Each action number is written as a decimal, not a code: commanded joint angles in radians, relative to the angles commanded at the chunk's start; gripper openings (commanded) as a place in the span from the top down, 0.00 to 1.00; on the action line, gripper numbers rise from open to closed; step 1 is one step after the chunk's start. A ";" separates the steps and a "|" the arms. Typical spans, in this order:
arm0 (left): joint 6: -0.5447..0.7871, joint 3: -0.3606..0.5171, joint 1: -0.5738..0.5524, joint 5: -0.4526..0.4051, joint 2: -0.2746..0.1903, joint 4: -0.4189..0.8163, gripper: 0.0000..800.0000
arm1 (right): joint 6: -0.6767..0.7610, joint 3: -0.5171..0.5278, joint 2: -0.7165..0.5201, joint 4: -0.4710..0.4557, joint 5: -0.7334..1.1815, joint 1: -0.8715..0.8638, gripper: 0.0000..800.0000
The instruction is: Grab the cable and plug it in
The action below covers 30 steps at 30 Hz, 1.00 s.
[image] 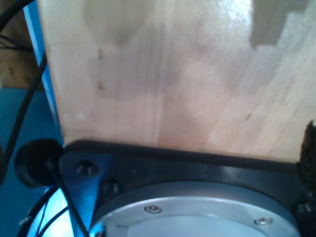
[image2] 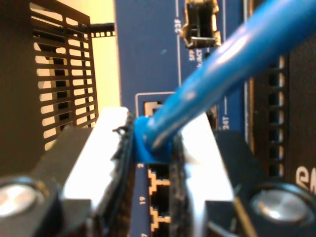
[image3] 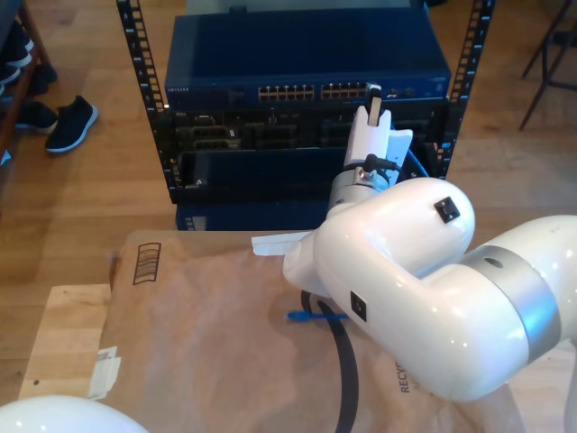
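Currently the thin bright blue ethernet cable (image2: 232, 54) is held at its plug end by my second claw (image2: 155, 148), whose two pale pads are closed tightly on the small blue plug (image2: 148, 140). In the second wrist view the plug is seen directly in front of a dark blue network switch panel (image2: 148, 49), just beside a column of orange-outlined sockets (image2: 159, 190), with a small metal-framed port (image2: 201, 24) further up the panel. Whether the plug tip is already inside a socket cannot be told, since the pads hide it.

In the exterior view the white arm carrying this claw (image3: 374, 97) is stretched toward the top row of ports on the dark blue rack-mounted switch (image3: 306, 63) in a black perforated rack (image3: 144, 99). A short stretch of blue cable (image3: 311, 316) is seen lying on brown paper (image3: 207, 343) that covers the desk.

The state of my first claw cannot be told: in the first wrist view pale wooden board (image: 173, 74) and a black and metal flange (image: 197, 207) are seen, but no fingertips.

Misalignment is judged the main risk. The cable leaves the pads at a slant, so the plug may be tilted, and it could jam on a socket edge or enter a neighbouring port. Drag from the trailing cable could also twist the plug in the grip.
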 joint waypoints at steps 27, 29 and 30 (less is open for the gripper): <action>0.000 0.000 0.000 0.002 0.000 0.002 0.00 | 0.002 -0.023 0.020 0.005 0.000 -0.003 1.00; 0.000 0.000 -0.002 0.002 0.000 0.000 0.00 | 0.000 -0.026 0.018 0.005 0.000 -0.003 1.00; 0.000 0.000 0.000 0.002 0.000 0.000 0.00 | 0.000 -0.026 0.018 0.003 0.000 -0.003 1.00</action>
